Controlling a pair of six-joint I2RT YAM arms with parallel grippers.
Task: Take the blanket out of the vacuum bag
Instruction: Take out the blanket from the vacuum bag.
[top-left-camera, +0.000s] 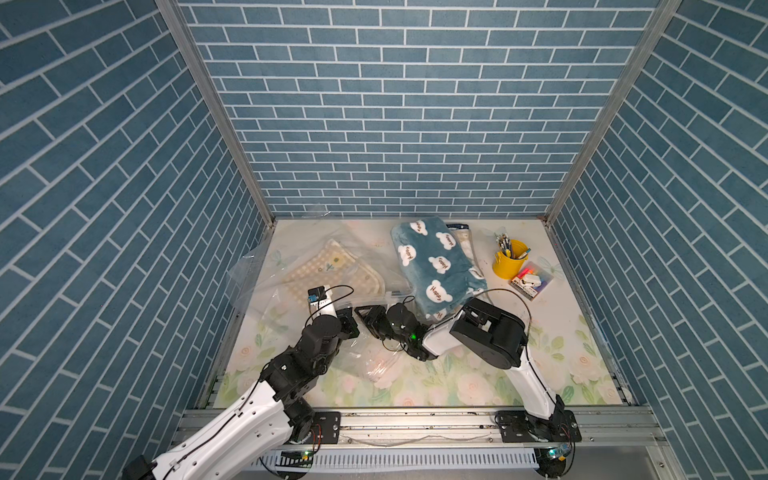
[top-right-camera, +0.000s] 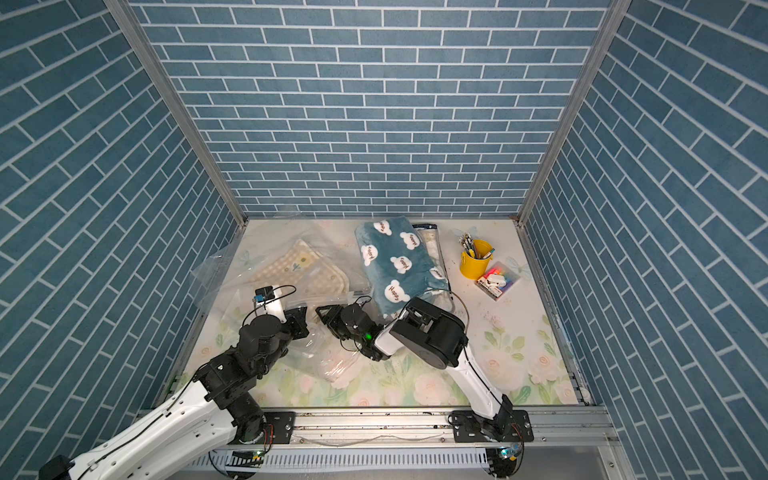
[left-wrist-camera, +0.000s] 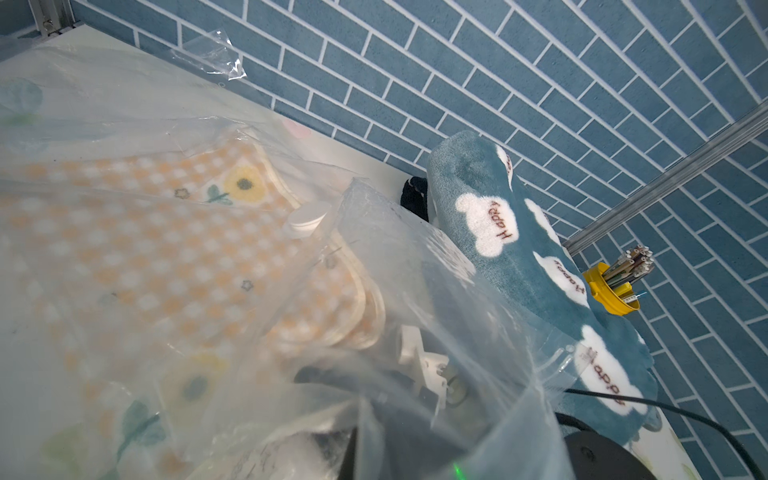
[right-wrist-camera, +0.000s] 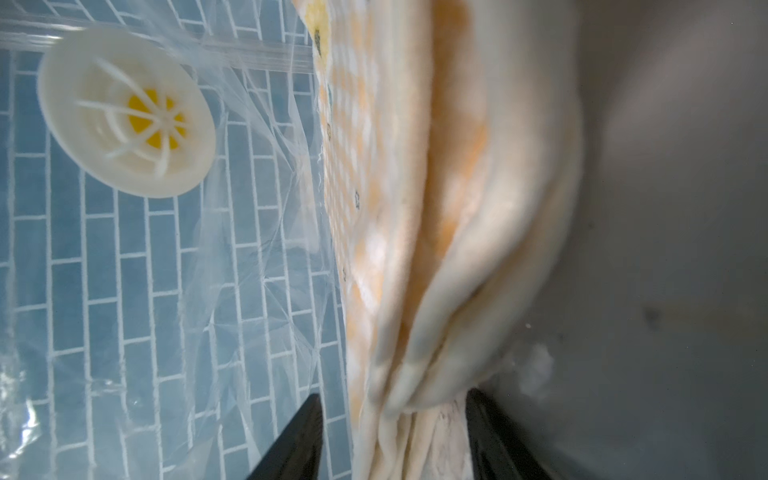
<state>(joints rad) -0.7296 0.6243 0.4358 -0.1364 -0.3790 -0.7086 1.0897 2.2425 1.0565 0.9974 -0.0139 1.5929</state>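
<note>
Two arms meet at the mouth of the vacuum bag, which lies crumpled over the left half of the worktop. The checked blanket, cream and orange, sits inside the bag under the film, toward the back left, and is not yet out. A blue bear-print blanket lies outside, just right of the bag.

Step in hand (judged): reach-in and grasp.
- Left gripper: pressed together. Film stands lifted right in front of its wrist camera, so it appears to pinch the bag's edge and hold the mouth open. The pinch point itself is hidden by plastic.
- Right gripper: jaws spread, inside the bag. The round white valve cap shows from within. The blanket's folded edge lies between the two fingers, not clamped.

Next move (judged): close on several folded layers at once, deep enough not to slide off the fleece. Then draw the blanket out through the mouth while the left side anchors the film. Risk: nipping film along with the cloth.

Pose: the left arm reaches forward from the front-left rail, wrist dipped to the bag. The right arm is folded, elbow high over the blue blanket's near end. Its forearm runs low and leftward, tips close to the left gripper but apart.
</note>
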